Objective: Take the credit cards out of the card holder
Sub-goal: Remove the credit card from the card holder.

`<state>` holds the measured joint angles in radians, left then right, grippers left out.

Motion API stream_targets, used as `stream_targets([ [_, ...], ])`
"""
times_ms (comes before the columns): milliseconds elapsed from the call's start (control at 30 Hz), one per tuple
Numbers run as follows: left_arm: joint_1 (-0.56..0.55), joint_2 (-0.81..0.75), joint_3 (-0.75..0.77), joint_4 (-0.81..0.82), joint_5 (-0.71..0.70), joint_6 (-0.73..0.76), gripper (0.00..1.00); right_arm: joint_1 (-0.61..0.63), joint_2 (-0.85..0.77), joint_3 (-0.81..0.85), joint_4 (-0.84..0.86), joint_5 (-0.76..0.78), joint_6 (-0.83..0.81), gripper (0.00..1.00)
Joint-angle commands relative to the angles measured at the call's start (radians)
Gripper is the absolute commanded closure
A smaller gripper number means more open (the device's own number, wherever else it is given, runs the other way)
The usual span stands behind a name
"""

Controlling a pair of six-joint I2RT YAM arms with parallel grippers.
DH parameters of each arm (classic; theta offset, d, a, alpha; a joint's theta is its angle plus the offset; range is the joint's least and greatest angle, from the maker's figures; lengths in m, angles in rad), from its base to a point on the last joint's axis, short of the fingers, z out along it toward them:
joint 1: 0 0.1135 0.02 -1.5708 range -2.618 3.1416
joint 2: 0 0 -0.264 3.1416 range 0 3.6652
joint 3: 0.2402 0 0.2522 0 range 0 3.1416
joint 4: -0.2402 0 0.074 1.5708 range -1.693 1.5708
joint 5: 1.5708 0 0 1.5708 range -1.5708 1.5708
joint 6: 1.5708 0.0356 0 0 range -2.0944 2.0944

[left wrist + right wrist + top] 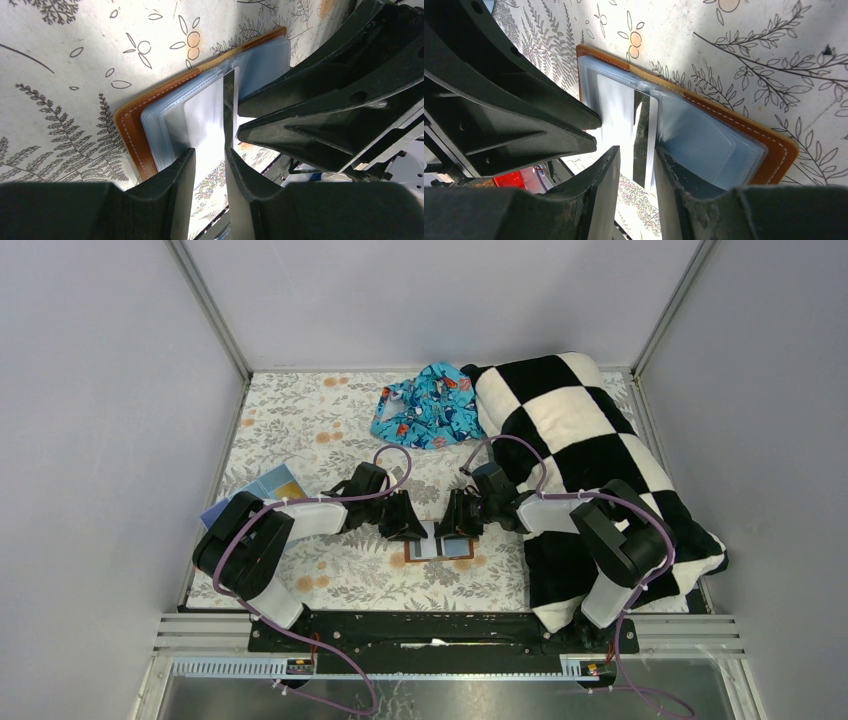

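Card [616,115]: likely light, stiff, slick; pinch protruding edge.
Card holder [774,150]: floppy, open.
Left gripper [209,155], right gripper [636,152]: both slightly parted.

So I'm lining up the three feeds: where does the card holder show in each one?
Top external: card holder open, just below centre, left of the checkered blanket.
Left wrist: card holder at centre, brown edge on its left.
Right wrist: card holder centre-right, brown edge on its upper right.
Shared landmark: the floral tablecloth beneath it.
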<state>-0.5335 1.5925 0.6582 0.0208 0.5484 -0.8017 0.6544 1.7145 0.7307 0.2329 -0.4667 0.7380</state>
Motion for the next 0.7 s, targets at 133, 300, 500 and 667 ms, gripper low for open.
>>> stream_targets([
  [133,0.006,0.013,-0.022,-0.057,-0.067,0.044,0.66,-0.002,0.013,-0.001,0.005,0.002,-0.001,0.61],
  [300,0.006,0.007,-0.021,-0.056,-0.067,0.044,0.66,-0.024,0.034,-0.025,0.044,-0.018,0.033,0.61],
  [500,0.006,-0.059,-0.031,-0.026,-0.068,0.03,0.67,-0.075,0.083,-0.085,0.144,-0.061,0.09,0.61],
  [667,0.004,-0.206,-0.046,0.07,-0.019,0.001,0.64,-0.084,0.101,-0.094,0.164,-0.071,0.099,0.61],
])
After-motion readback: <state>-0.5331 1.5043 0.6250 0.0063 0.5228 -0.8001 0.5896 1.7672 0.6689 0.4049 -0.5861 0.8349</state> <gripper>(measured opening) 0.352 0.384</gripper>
